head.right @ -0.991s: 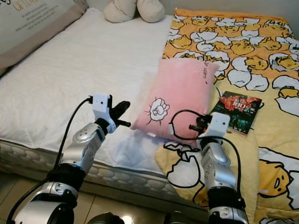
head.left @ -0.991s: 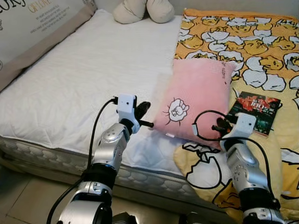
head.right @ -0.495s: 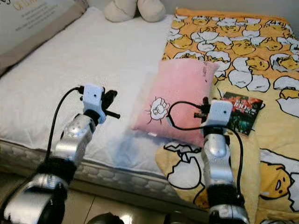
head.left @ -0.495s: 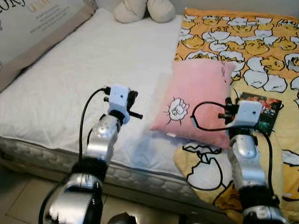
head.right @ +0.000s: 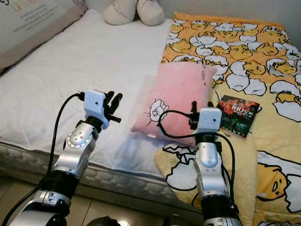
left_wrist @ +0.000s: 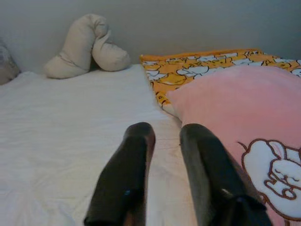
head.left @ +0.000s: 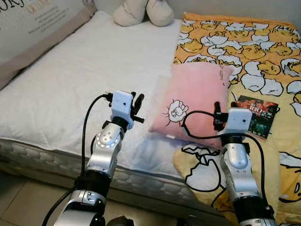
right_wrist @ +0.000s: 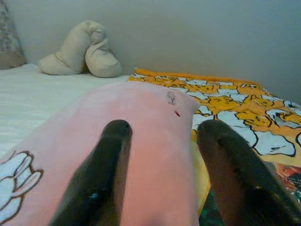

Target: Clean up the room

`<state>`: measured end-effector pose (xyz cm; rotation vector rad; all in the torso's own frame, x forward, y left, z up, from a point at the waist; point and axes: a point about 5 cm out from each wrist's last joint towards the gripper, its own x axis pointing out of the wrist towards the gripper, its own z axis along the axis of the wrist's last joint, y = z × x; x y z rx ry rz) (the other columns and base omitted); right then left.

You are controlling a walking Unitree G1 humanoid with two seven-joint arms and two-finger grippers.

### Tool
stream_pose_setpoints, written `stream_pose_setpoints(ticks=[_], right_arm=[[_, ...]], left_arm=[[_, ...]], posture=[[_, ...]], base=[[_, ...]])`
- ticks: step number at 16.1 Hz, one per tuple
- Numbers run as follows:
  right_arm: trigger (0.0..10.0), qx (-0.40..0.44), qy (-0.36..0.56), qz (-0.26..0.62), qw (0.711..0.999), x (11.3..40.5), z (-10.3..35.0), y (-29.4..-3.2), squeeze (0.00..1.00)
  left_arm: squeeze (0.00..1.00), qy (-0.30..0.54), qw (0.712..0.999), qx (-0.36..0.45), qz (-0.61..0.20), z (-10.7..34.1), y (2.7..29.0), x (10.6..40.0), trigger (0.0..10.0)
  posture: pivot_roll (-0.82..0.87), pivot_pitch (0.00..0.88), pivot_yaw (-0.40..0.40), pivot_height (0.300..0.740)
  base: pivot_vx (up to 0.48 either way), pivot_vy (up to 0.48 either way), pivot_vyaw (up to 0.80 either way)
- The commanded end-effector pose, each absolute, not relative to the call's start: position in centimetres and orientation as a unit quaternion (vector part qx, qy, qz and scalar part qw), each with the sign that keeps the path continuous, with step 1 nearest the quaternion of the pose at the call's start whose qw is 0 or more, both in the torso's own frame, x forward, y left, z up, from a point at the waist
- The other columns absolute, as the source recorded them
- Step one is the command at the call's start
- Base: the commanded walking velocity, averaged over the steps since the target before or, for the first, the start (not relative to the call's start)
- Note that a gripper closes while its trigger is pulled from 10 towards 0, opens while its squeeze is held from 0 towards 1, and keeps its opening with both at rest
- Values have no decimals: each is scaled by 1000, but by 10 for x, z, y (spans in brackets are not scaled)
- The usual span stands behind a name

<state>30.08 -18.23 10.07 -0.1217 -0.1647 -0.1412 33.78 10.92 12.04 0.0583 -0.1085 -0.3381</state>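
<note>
Left eye view: pink pillow (head.left: 195, 104) flat on the bed (head.left: 70, 89), straddling the edge where white mattress meets yellow duck blanket (head.left: 244, 52). Book (head.left: 256, 116) lying on the blanket just beside the pillow's right side. Cream plush toy (head.left: 138, 10) at the head of the bed. Left end effector (head.left: 137, 104) raised over the white sheet, near the pillow's left edge, not touching.

Right eye view: right end effector (head.right: 193, 111) at the pillow's near right corner, wrist block between pillow and book.

Left wrist view: two black fingers (left_wrist: 127, 169) narrowly parted, released, nothing between; pillow close alongside one finger.

Right wrist view: fingers (right_wrist: 106, 165) spread wide, released, pink pillow seen in the gap between them; contact cannot be judged. Plush toy against the wall beyond.
</note>
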Motion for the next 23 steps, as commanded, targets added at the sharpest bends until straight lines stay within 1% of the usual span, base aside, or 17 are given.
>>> stream_pose_setpoints(ticks=[1, 3, 5, 7, 9, 17, 19, 20, 21, 22, 23], right_arm=[[10000, -62, -85, -72, 992, 302, 103, -183, 1000], [10000, -59, -88, -73, 992, 305, 105, -183, 1000], [10000, -51, -93, -68, 992, 309, 109, -182, 1000], [10000, -42, -87, -66, 993, 311, 109, -182, 1000], [10000, -24, -67, -62, 996, 313, 102, -181, 1000], [10000, -12, -43, -44, 998, 312, 90, -175, 1000], [10000, -11, -46, -43, 998, 312, 91, -174, 1000], [10000, 7, -44, -54, 998, 312, 91, -177, 1000], [10000, 16, -42, -58, 997, 313, 90, -179, 1000], [10000, 42, -33, -64, 996, 313, 88, -181, 1000], [10000, 59, -28, -65, 996, 312, 86, -182, 1000]], left_arm=[[1000, -57, 982, 39, -174, 125, 106, 340, 10000], [1000, -45, 984, 25, -172, 122, 105, 340, 10000], [1000, -9, 989, -5, -147, 110, 113, 342, 10000], [1000, 4, 990, -6, -139, 104, 117, 340, 10000], [1000, 15, 990, 9, -141, 96, 118, 335, 10000], [1000, 11, 988, 26, -151, 96, 115, 335, 10000], [1000, 2, 991, 3, -133, 100, 118, 337, 10000], [1000, 0, 994, -44, -96, 103, 128, 340, 10000], [1000, -2, 995, -40, -89, 103, 131, 340, 10000], [1000, 1, 996, -42, -72, 103, 137, 340, 10000], [1000, 10, 996, -75, -50, 101, 144, 339, 10000]], posture=[[-82, 0, 31, 716], [-85, 0, 34, 716], [-86, 0, 32, 716], [-84, 0, 32, 716], [-72, 0, 27, 716], [-66, 0, 19, 716], [-71, 0, 19, 716], [-74, 0, 21, 716], [-74, 0, 21, 716], [-75, 0, 22, 716], [-78, 0, 23, 716]], base=[[0, 0, 0], [0, 0, 0], [0, 0, 0], [0, 0, 0], [0, 0, 0], [0, 0, 0], [0, 0, 0], [0, 0, 0], [0, 0, 0], [0, 0, 0], [0, 0, 0]])
